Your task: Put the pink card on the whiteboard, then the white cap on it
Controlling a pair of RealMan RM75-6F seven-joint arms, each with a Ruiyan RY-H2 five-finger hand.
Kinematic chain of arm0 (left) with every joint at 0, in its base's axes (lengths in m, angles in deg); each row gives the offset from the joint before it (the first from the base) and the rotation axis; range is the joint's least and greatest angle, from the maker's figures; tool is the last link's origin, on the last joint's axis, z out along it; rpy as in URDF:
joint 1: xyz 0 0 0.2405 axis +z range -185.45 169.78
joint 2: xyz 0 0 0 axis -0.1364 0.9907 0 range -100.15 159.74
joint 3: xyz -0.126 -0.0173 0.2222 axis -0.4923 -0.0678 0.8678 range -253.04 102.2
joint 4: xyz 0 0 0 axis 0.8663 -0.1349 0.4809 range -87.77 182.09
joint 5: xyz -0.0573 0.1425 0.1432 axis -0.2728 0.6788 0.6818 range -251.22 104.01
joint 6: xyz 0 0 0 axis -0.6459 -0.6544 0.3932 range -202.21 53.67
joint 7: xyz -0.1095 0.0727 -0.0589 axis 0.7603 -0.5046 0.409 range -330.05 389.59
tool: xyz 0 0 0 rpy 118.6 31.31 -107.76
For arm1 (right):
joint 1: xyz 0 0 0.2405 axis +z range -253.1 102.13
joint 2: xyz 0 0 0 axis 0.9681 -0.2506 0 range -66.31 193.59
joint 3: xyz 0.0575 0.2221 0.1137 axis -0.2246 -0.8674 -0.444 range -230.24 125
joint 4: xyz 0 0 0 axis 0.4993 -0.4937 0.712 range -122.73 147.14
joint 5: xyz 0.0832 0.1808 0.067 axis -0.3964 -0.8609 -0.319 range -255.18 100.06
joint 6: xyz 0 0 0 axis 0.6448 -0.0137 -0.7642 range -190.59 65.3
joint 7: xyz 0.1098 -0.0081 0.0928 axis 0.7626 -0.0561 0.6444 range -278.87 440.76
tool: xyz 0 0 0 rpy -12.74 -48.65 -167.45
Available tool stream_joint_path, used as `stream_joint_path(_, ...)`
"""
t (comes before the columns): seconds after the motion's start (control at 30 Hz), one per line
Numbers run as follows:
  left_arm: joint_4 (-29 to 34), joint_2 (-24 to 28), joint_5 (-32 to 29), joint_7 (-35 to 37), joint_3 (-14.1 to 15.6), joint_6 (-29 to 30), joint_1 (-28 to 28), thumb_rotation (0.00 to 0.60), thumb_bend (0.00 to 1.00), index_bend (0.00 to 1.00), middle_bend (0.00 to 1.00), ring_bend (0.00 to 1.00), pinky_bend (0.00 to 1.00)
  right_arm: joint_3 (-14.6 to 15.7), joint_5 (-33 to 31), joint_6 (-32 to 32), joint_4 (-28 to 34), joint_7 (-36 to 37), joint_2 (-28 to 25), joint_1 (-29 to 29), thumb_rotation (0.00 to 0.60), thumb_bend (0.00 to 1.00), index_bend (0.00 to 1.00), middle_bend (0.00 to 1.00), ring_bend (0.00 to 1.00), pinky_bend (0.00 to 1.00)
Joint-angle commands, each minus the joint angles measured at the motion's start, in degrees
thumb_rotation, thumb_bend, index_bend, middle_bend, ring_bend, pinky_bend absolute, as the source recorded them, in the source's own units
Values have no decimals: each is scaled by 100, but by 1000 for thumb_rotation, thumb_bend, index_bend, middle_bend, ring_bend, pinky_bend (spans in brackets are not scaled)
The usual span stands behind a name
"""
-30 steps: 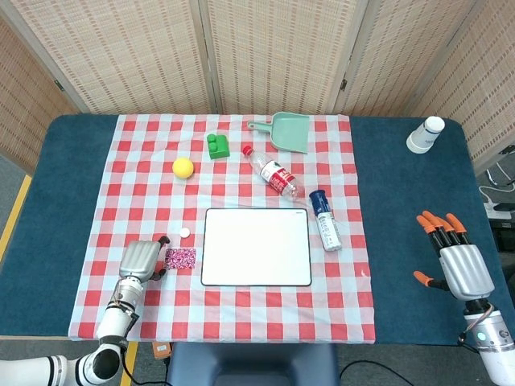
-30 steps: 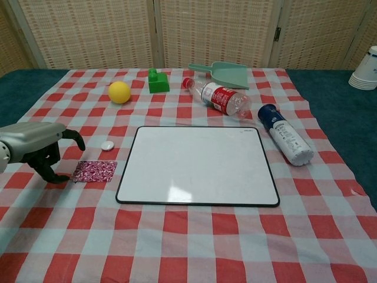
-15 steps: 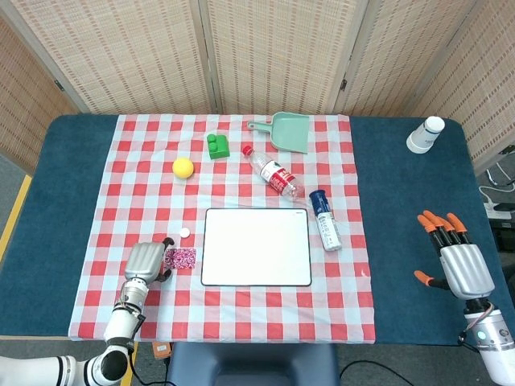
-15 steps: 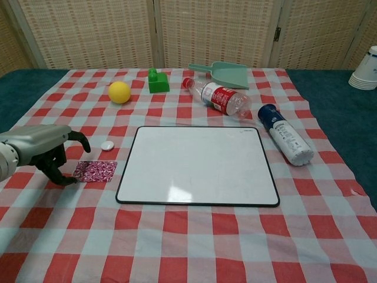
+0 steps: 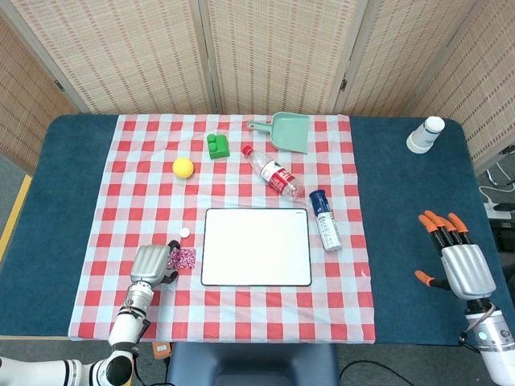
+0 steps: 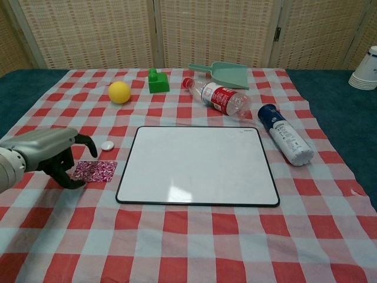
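While the left hand (image 6: 50,154) curls its fingers at the patterned pink card's (image 6: 95,171) left edge without lifting it, the flat white whiteboard (image 6: 197,165) lies bare, the small white cap (image 6: 107,145) untouched beyond, and the right hand (image 5: 459,261) rests spread and empty.

From my remote station I can make out no legible text, number or brand anywhere on the table. The clear plastic bottle with the red-and-white label (image 6: 222,98) carries printing on that label, but it is too small and blurred for me to read in either view. The white cylindrical spray can with the dark blue cap (image 6: 287,141) shows faint grey markings along its side, also unreadable. The white rectangular whiteboard with the black rim (image 6: 198,165) shows only a tiny, unreadable mark near its far right corner.
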Motion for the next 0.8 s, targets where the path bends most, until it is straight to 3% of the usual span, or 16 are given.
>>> stream_joint_path(0.03, -15, -10, 37, 17, 0, -6, -2, 600, 281, 317, 966, 951, 944, -1, -4, -5, 0, 1, -1, 1, 600, 0, 28, 52, 0, 0)
stream_joint_path(0.8, -296, -79, -130, -11, -37, -252, -89, 600, 278, 306, 967, 953, 944, -22, -65, -82, -28, -12, 16, 20, 600, 0, 28, 52, 0, 0)
